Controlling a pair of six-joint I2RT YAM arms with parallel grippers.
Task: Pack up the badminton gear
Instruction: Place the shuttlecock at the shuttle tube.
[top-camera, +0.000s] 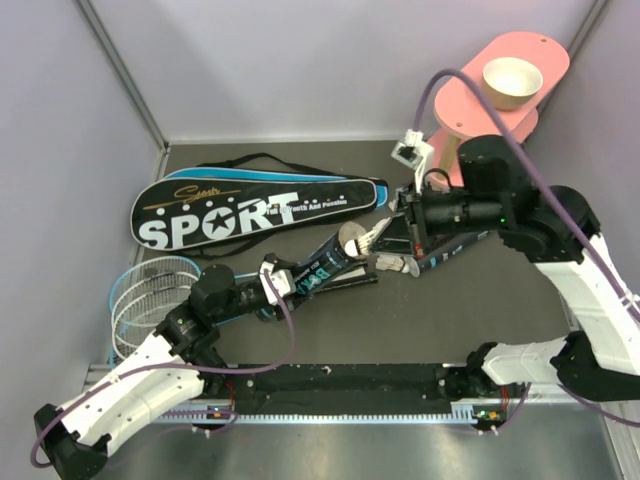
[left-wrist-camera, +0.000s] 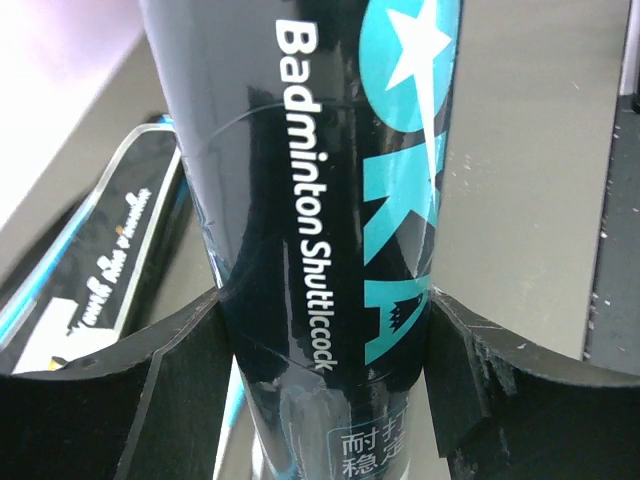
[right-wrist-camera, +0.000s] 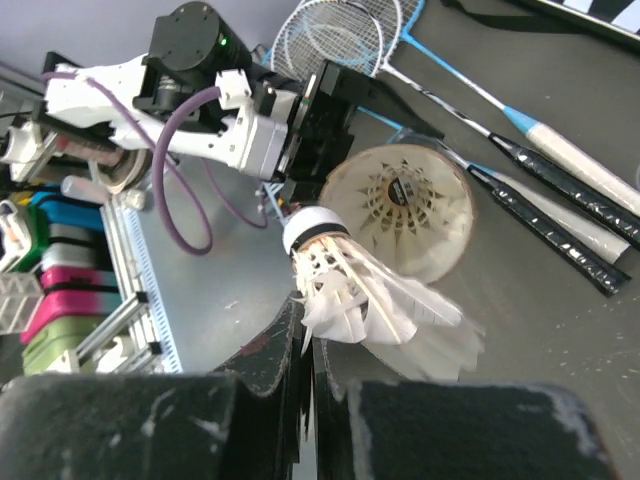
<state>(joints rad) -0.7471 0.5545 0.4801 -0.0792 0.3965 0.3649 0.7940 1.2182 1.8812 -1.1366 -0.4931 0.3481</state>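
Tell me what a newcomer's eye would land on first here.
The black shuttlecock tube sits mid-table, clamped by the left pincer, its open mouth turned to the right pincer, which pinches a white feather shuttlecock just in front of it. Behind them, at the back left, lies the black racket bag with big white SPORT lettering. The pink stand carrying a tan bowl fills the far right corner.

You've got a black tube (left-wrist-camera: 320, 200) with teal graphics and white "Badminton Shuttlecock" lettering. The shuttlecock (right-wrist-camera: 368, 300) has white feathers and a black band on its white cork. The bag (top-camera: 250, 212) is black with white SPORT and blue trim. Pink stand (top-camera: 555, 55), tan bowl (top-camera: 510, 100).
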